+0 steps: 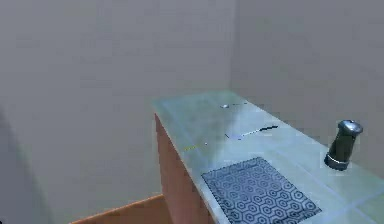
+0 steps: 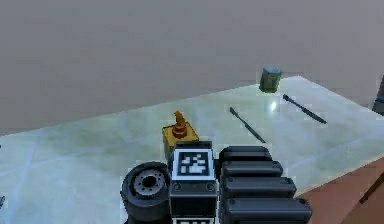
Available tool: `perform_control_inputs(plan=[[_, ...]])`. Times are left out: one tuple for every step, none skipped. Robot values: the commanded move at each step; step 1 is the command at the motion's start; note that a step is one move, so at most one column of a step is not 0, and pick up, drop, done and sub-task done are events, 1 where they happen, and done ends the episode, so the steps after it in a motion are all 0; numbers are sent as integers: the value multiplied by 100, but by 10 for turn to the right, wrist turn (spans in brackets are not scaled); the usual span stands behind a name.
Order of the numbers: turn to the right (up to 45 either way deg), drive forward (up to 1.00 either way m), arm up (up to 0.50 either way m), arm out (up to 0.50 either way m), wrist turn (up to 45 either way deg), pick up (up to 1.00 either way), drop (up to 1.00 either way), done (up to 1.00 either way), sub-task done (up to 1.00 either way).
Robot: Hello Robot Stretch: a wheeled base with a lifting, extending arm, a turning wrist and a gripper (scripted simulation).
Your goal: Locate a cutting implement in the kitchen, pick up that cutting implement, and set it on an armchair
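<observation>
Beyond the pincer (image 2: 152,186), nearer the tabletop's (image 2: 90,150) far edge, toward the arm side view's right: thin dark blade (image 2: 247,124), long axis slanting far-to-near. Cannot tell whether holding anything.

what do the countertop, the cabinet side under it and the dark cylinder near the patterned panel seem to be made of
Countertop: pale grey-green stone or stone-look tile, judging by mottled veining and faint seams; soft sheen.
Cabinet side: reddish-brown, probably wood or veneer, matte; no grain legible.
Dark cylinder: likely metal or glossy plastic, given the bright highlights on its top and side.
</observation>
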Motion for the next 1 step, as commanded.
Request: perform_control_inputs(plan=[[-450,0,0,0,0,0,0,0,0]])
